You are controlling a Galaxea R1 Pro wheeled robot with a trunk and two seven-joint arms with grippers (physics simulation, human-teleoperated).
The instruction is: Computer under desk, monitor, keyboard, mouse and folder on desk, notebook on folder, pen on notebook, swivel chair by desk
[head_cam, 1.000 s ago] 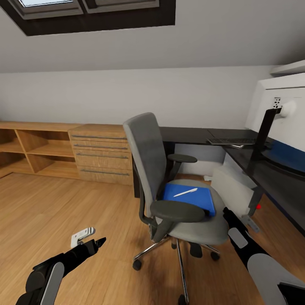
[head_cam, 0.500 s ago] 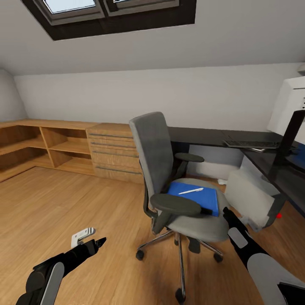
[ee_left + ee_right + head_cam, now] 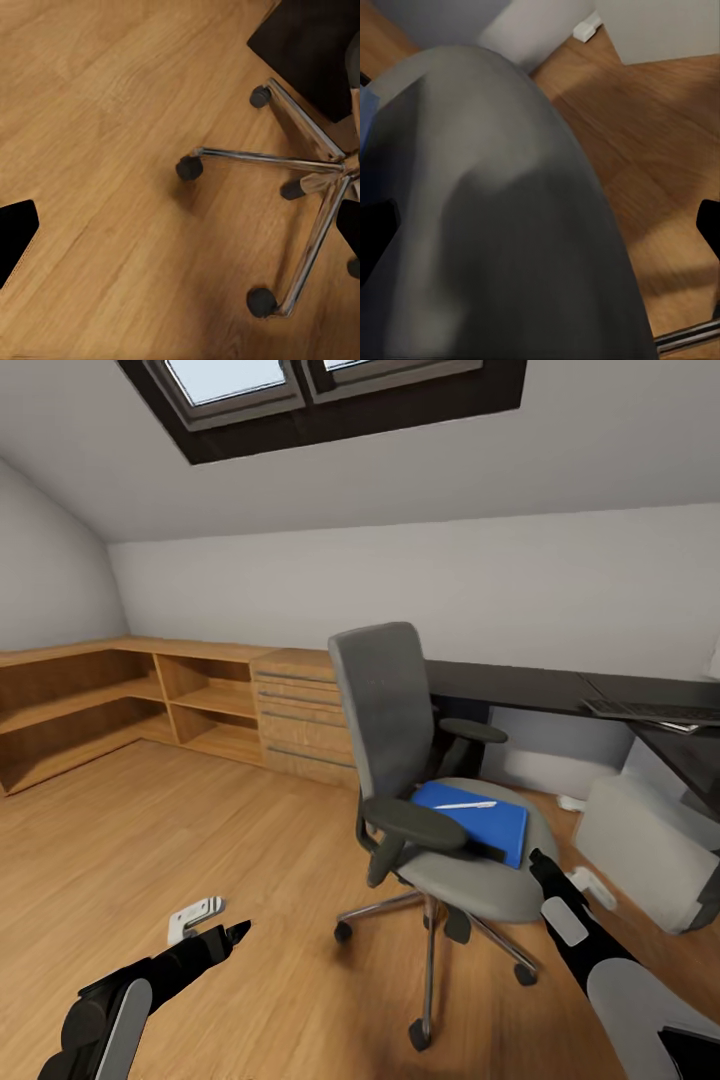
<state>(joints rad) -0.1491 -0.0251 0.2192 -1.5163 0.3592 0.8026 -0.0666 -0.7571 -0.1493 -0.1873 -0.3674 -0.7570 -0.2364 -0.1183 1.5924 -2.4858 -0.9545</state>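
The grey swivel chair (image 3: 385,710) stands mid-room on the wooden floor, its chrome star base (image 3: 300,165) below my left gripper (image 3: 235,932), which is open and empty. On its seat (image 3: 510,225) lies the blue folder (image 3: 478,820) with the white pen (image 3: 465,805) on top. My right gripper (image 3: 540,860) hovers open just beside the seat's near edge. The black desk (image 3: 520,685) runs along the wall behind, with the keyboard (image 3: 655,710) on it at the right. The light grey computer (image 3: 650,850) stands on the floor by the desk. Monitor, mouse and notebook are out of view.
A light wooden drawer cabinet (image 3: 300,715) and low open shelving (image 3: 110,700) line the back and left walls. A skylight (image 3: 300,385) sits in the sloped ceiling. A small white object (image 3: 572,801) lies on the floor under the desk. Open floor (image 3: 150,830) stretches left.
The whole picture has shifted right as the camera turned left; the monitor has slid out at the right edge. Both arms keep their place in the picture.
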